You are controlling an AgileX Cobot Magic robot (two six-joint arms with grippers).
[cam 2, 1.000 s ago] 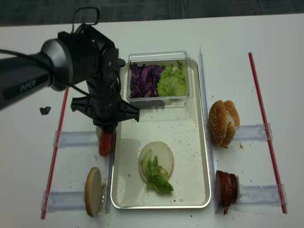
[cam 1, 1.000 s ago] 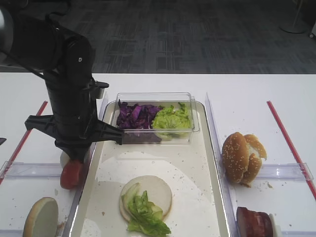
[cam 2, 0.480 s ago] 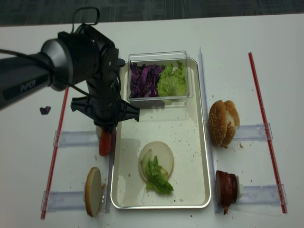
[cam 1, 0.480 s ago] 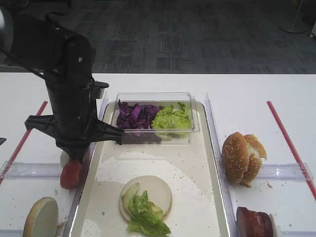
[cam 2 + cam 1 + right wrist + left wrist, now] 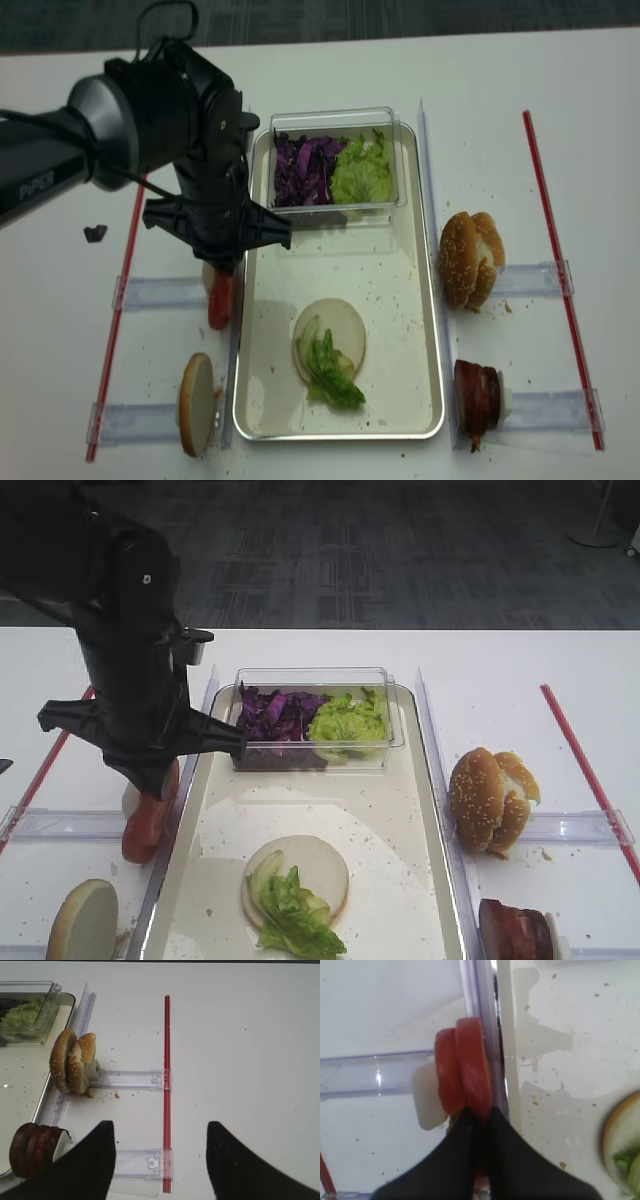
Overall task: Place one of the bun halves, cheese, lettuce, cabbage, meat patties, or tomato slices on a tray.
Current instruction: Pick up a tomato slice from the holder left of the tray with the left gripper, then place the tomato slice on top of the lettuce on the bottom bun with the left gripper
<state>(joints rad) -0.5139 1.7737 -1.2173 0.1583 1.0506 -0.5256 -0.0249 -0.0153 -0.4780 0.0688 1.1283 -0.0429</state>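
Red tomato slice (image 5: 465, 1077) pinched on edge by left hand (image 5: 479, 1120) beside tray (image 5: 555, 1085).

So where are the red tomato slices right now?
The tomato slices stand on edge just outside the tray's left rim, one pinched by the left gripper, with a bun half nearer the camera.

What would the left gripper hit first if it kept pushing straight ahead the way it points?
The left gripper is already shut on the edge of an upright round red tomato slice. Straight ahead lies only that slice; beyond it the white tabletop looks free, though depth is unclear.
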